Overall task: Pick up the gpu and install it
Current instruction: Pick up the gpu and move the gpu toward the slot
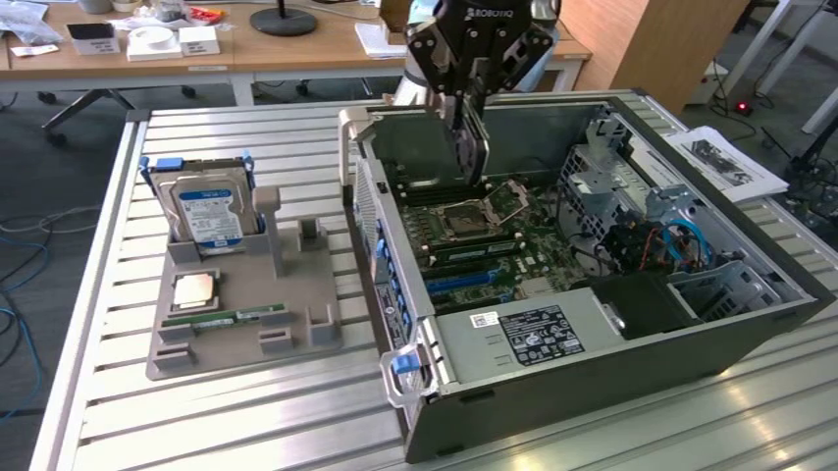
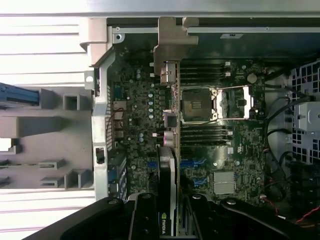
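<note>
You have the gpu (image 1: pixel 469 147) clamped in your gripper (image 1: pixel 466 106), on edge above the motherboard (image 1: pixel 524 240). Pick-up is done, but the card is not yet seated.

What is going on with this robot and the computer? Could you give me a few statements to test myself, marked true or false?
1. The hand grips a graphics card on edge over the circuit board. True.
2. The hard drive lies flat inside the computer case. False: it stands upright in the grey holder, outside the case.
3. A green memory stick lies on the grey holder. True.
4. The computer case is closed up. False: its side is open and the circuit board shows.
</note>
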Controlling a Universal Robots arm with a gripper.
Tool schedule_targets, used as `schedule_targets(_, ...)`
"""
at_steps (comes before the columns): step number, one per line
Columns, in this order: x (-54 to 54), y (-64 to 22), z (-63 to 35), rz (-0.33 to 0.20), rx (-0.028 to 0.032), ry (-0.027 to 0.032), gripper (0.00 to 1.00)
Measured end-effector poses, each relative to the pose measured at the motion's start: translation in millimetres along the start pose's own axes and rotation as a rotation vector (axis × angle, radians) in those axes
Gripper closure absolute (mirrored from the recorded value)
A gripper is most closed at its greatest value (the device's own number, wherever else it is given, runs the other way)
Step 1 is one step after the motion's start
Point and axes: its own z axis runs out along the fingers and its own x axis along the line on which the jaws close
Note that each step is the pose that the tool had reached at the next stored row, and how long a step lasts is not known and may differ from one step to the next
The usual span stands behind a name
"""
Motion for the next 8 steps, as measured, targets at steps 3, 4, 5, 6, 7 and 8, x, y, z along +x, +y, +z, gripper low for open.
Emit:
schedule_targets(3, -7.7, 1.0, 0.4, 0.000, 0.0001, 0.0000, 0.73)
schedule_targets(4, -10.4, 1.3, 0.5, 0.000, 0.0001, 0.0001, 0.73)
schedule_targets(5, -13.0, 1.6, 0.7, 0.000, 0.0001, 0.0001, 0.73)
schedule_targets(6, -15.9, 1.9, 0.9, 0.000, 0.0000, 0.0000, 0.73)
schedule_targets(7, -18.4, 2.2, 1.0, 0.000, 0.0001, 0.0001, 0.73)
schedule_targets(8, -21.3, 2.6, 1.2, 0.000, 0.0001, 0.0001, 0.73)
